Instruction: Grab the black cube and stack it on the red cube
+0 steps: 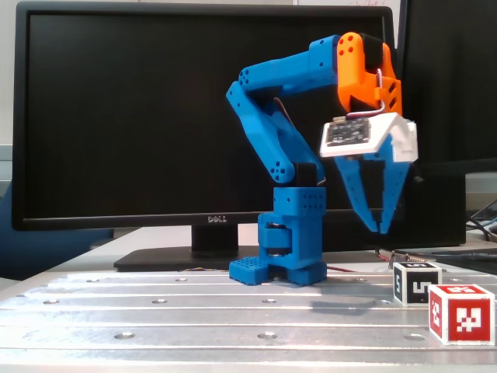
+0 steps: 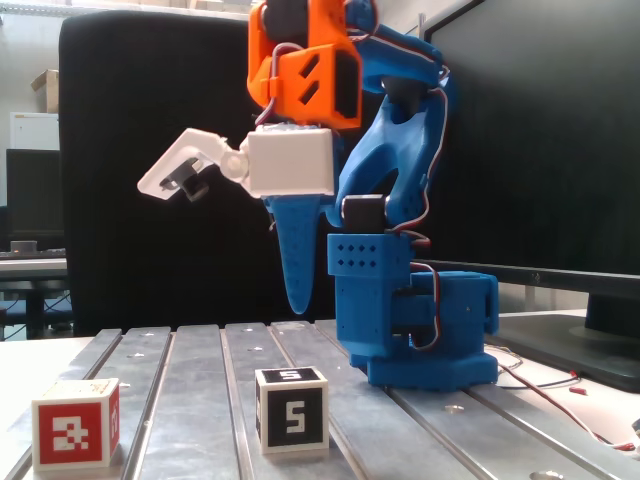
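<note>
Black cube (image 1: 416,282) on table beside red cube (image 1: 461,313), claw (image 1: 378,225) above, empty, prongs apart

Bench (image 1: 155,311) brushed ribbed metal, dull sheen. Arm (image 1: 272,140) matt blue and orange printed plastic. Black cube (image 2: 291,410) and red cube (image 2: 76,424): matt, white paper-like labels. Monitor (image 1: 116,116) screen glossy.

Small black cube (image 2: 291,410) with white labels bearing black marker patterns; small red cube (image 1: 462,314) with white labels bearing red-and-white pixelated patterns. Blue plastic arm (image 1: 276,136) with orange wrist block (image 2: 305,68), white camera mount (image 2: 288,164); ribbed silver metal table (image 1: 194,311); black monitor (image 1: 140,116).
</note>
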